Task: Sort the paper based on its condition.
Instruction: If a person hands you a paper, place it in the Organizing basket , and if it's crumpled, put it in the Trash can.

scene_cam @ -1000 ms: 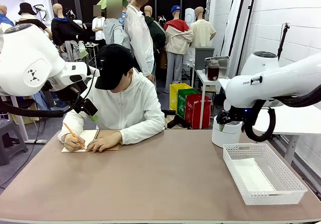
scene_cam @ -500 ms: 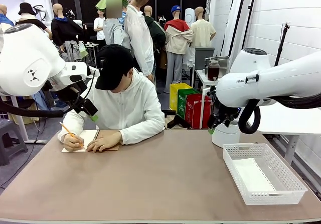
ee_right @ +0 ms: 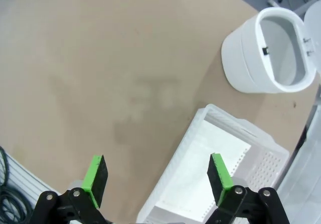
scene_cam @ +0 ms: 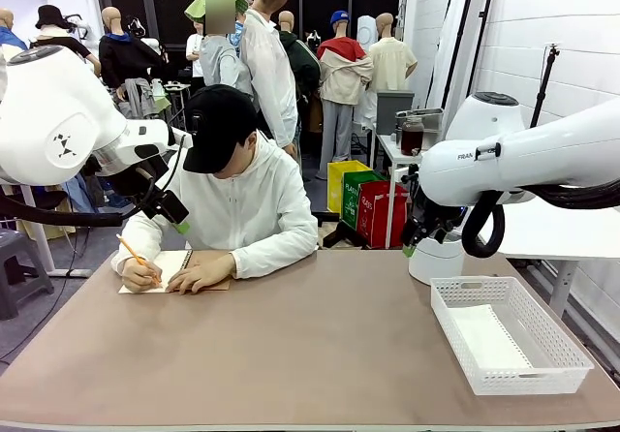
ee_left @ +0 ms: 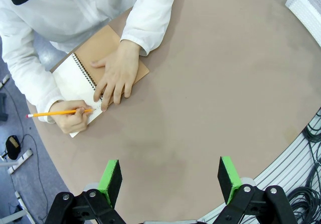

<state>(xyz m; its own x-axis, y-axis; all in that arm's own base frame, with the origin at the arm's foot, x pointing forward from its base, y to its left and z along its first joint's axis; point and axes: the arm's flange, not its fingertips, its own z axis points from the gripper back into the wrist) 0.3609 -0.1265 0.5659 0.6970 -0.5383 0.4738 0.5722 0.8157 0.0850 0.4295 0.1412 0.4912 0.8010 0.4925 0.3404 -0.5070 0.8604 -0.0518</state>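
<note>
Fig.: Both grippers hang w/ jaws spread, nothing held. L gripper (ee_left: 169, 176) hovers over the table's (scene_cam: 320, 345) left half, facing the notebook (ee_left: 83, 78) at the far-left edge, where a hand (ee_left: 70, 116) writes w/ pencil (ee_left: 60, 113), prob. the source of the next paper. R gripper (ee_right: 156, 176) hangs beside the basket (scene_cam: 528, 379) by the right edge. One smooth sheet (scene_cam: 489, 340) lies flat inside. Bin (ee_right: 266, 53) at far-right corner, prob. for crumpled balls.
</note>
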